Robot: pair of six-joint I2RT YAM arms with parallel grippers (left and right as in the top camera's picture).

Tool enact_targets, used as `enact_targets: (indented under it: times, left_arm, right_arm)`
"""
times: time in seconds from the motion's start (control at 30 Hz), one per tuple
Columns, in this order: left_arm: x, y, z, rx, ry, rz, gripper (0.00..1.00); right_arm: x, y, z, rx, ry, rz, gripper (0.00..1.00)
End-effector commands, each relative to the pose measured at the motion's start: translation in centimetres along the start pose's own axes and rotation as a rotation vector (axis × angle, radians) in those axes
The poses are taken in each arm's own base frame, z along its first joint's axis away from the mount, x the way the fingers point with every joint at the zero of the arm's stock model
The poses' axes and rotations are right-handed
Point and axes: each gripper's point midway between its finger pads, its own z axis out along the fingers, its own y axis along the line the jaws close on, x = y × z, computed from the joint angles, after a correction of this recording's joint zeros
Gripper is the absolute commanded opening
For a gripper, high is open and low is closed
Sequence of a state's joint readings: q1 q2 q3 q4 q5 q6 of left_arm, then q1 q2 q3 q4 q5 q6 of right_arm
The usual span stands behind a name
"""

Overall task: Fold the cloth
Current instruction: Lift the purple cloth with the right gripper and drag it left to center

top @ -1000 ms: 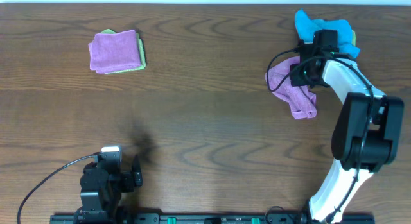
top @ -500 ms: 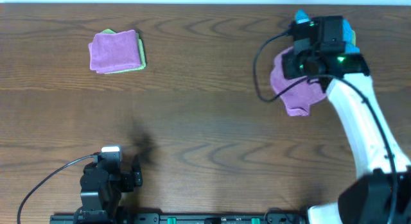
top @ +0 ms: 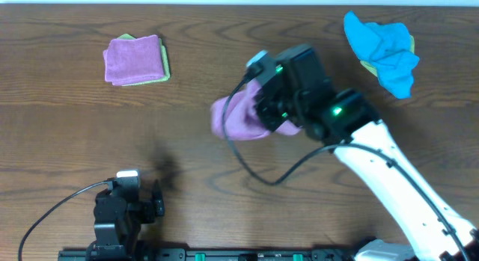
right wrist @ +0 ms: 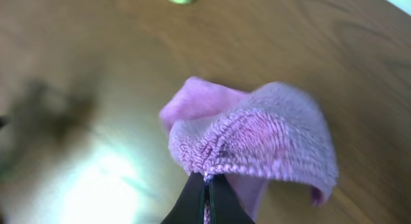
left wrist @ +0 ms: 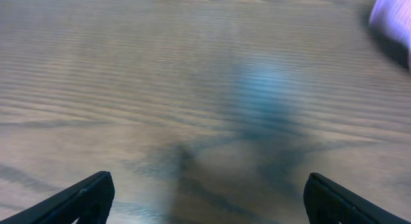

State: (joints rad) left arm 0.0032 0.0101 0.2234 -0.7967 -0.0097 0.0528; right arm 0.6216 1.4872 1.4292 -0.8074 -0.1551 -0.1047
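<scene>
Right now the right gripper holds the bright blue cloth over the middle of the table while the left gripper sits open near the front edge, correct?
Not the blue one. The right gripper is shut on the lilac cloth, as the right wrist view shows; the blue cloth lies apart at the far right. The left gripper is indeed open.

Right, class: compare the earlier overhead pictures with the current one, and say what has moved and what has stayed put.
The right pincer, shut on the cloth throughout, has carried it leftward, away from the blue cloth. Nothing was newly grasped or let go. The left pincer stays open at the near edge, and the folded purple square has not moved.
</scene>
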Motion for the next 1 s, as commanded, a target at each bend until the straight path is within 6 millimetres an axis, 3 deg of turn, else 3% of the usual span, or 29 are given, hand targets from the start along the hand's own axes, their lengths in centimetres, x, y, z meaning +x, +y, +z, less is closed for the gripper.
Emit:
enact_targets:
  times: [0.0,0.17,0.3,0.4,0.53,0.63,0.67,0.7,0.73,0.83,0.97]
  left_arm:
    - [2.1,1.3,0.7,-0.077,0.066,0.033,0.96]
    - [2.1,1.3,0.7,-0.076,0.066,0.032,0.96]
    - [2.0,1.2,0.7,-0.073,0.064,0.032,0.96]
    - [2.0,1.2,0.7,-0.072,0.061,0.030,0.95]
    - [1.7,1.1,0.7,-0.064,0.051,0.018,0.95]
    - [1.5,0.7,0.8,-0.042,0.043,0.017,0.95]
    - [1.5,0.6,0.8,-0.036,0.041,0.016,0.95]
    - [1.5,0.5,0.8,-0.035,0.040,0.016,0.95]
    - [1.4,0.5,0.8,-0.034,0.038,0.016,0.95]
    - [1.4,0.5,0.8,-0.034,0.037,0.016,0.95]
    - [1.4,-0.4,0.8,0.019,0.037,0.015,0.95]
  right_arm:
    - [-2.9,4.3,-2.4,-0.079,-0.089,-0.040,0.01]
    - [-5.1,8.2,-4.3,-0.153,-0.155,-0.097,0.01]
    - [-6.5,8.5,-5.2,-0.150,-0.198,-0.104,0.01]
    - [-6.3,6.5,-3.9,-0.101,-0.170,-0.078,0.01]
    - [-5.8,3.0,1.3,-0.049,-0.103,-0.103,0.01]
    - [-8.5,-2.8,6.4,0.111,-0.184,-0.124,0.01]
    - [-9.7,-6.3,8.5,0.218,-0.233,-0.101,0.31]
    - [-10.3,-8.9,9.9,0.289,-0.260,-0.079,0.86]
    - [-10.4,-10.6,10.6,0.329,-0.261,-0.063,0.99]
    - [-9.9,-12.2,10.5,0.364,-0.220,-0.042,0.99]
    - [-9.5,-11.7,8.4,0.351,-0.185,0.012,0.99]
